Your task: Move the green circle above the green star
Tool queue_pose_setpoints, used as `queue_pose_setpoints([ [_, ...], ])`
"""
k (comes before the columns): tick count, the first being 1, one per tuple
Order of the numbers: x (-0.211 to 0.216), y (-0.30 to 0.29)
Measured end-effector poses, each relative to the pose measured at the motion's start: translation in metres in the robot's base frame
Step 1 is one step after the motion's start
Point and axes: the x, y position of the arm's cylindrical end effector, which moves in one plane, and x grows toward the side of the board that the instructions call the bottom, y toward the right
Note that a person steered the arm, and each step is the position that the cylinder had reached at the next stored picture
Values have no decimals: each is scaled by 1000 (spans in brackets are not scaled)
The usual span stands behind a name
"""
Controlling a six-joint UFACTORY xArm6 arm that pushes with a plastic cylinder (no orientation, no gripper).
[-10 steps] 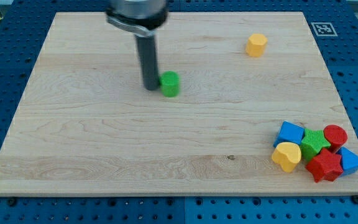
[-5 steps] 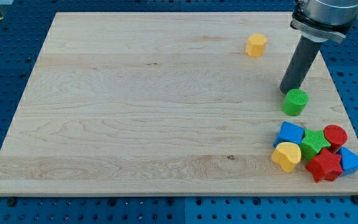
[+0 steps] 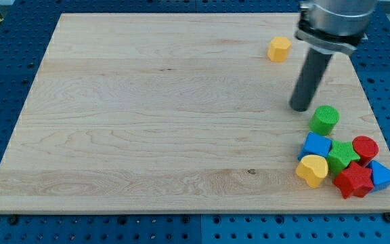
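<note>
The green circle stands on the wooden board near the view's right, just above the cluster of blocks. The green star lies in that cluster, below and slightly right of the circle, wedged among other blocks. My tip is on the board to the upper left of the green circle, a short gap away from it, not touching.
Around the green star sit a blue block, a yellow heart, a red circle, a red star and a blue triangle. A yellow block is near the view's top. The board's right edge is close.
The green circle went from the board's upper middle to the right side, then a little lower and right. My tip has drawn back to the left of it.
</note>
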Motion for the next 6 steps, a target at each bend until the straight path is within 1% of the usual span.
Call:
queue_pose_setpoints([
  [1, 11, 47],
  [2, -4, 56],
  [3, -8, 62],
  [4, -6, 51],
  [6, 25, 7],
])
